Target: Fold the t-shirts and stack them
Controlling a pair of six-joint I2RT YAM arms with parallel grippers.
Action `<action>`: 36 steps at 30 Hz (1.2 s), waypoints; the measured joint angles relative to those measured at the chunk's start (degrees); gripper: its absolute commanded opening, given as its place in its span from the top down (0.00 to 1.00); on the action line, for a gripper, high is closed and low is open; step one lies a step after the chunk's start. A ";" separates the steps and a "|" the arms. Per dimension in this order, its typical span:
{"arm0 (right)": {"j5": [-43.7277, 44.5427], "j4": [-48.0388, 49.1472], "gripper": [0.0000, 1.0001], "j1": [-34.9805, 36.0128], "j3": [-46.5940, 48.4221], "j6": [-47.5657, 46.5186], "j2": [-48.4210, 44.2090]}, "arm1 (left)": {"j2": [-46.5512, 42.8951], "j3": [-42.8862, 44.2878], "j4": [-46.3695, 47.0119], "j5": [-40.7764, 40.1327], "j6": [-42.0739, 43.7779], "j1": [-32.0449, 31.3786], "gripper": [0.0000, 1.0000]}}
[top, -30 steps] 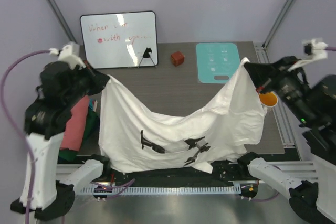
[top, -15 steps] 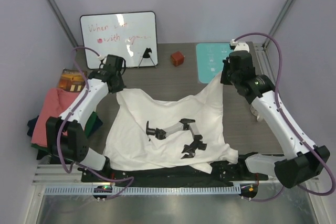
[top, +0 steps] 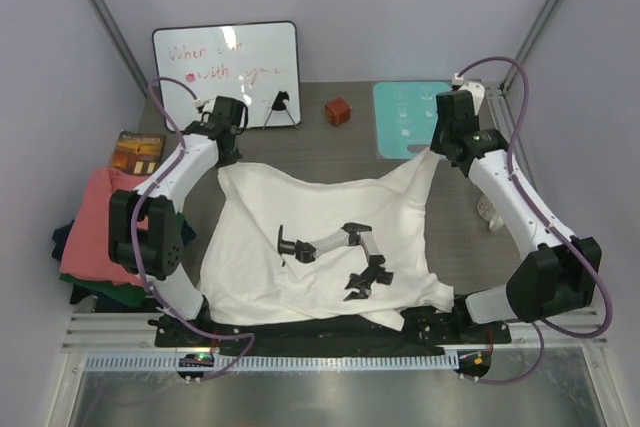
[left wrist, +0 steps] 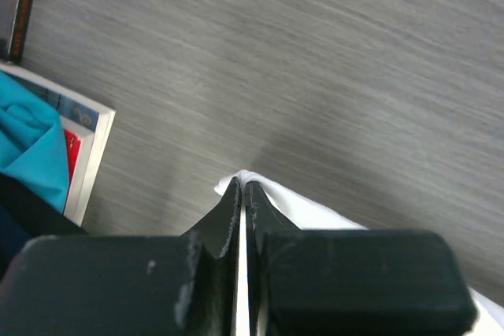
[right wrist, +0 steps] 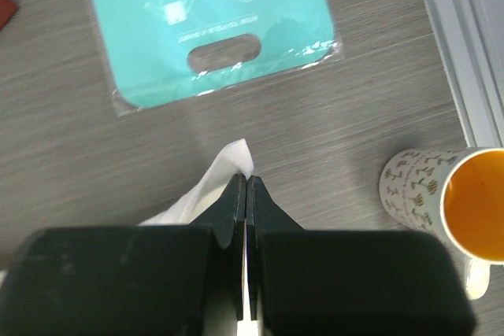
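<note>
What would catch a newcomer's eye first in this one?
The big white t-shirt spread across the middle of the table, its two far corners pinched by the left end effector and the right end effector. Next, the salmon-pink shirt topping a pile at the left edge, and the whiteboard standing at the back.

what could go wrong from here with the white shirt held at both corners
1. Each pair of jaws pinches only the very tip of a corner of the white t-shirt, so a corner may slip free if pulled.
2. The cup stands close beside the right-hand corner; the cloth or arm might tip it.
3. The shirt's near hem lies by the arm bases and could snag.
</note>
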 measured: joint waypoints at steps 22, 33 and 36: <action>-10.67 -1.97 0.99 -9.51 30.56 1.03 32.72 | 16.81 18.95 -0.02 4.92 4.72 7.26 1.00; -12.02 -4.92 0.99 -9.18 41.68 0.79 36.54 | 17.75 20.28 -0.07 5.92 4.74 8.92 1.00; -12.02 -4.92 0.99 -8.72 43.12 0.59 36.54 | 17.75 20.50 0.02 6.01 4.76 9.05 1.00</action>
